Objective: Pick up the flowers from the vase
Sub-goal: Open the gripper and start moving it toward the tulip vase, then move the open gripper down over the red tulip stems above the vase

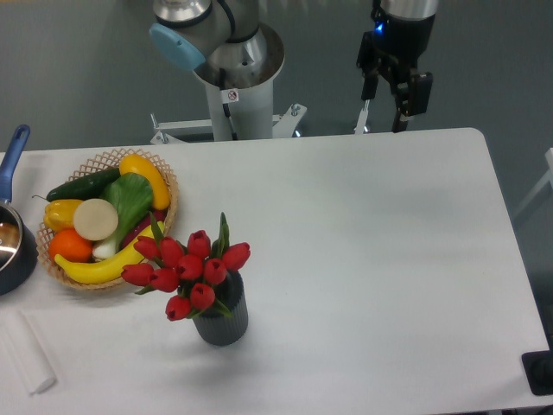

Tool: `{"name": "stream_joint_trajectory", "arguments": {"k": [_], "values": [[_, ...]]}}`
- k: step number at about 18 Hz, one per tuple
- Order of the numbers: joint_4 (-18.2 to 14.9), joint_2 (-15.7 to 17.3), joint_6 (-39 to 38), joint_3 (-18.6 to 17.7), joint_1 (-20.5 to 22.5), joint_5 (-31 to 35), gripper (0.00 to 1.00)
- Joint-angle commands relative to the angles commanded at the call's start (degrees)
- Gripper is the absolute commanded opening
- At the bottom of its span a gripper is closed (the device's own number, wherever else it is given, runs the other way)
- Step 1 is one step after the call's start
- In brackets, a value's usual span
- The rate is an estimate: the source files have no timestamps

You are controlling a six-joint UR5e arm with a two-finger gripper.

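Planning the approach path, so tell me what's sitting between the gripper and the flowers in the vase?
Nothing: in the camera view only bare white table lies between the gripper and the flowers in the vase.

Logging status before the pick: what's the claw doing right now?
Claw: open, holding nothing, raised above the table's far edge, well away from the flowers in the vase.
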Motion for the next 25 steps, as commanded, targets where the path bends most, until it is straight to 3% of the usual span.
{"name": "stream_joint_trajectory", "arguments": {"k": [7,13,20,22,25], "values": [[2.99,0.18,-0.09,-1.67,-0.44,-0.09,1.00],[3.08,0.09,-9.48,-2.28,-0.53,-3.51,1.00],[3.60,-0.53,-30.39,-2.46,-2.19,-11.25,1.00],[5.53,-1.05,-34.69,-2.64,-4.21,-12.30,1.00],[11.05,-2.11,-42.87,-3.42,-5.97,-15.20,1.00]]}}
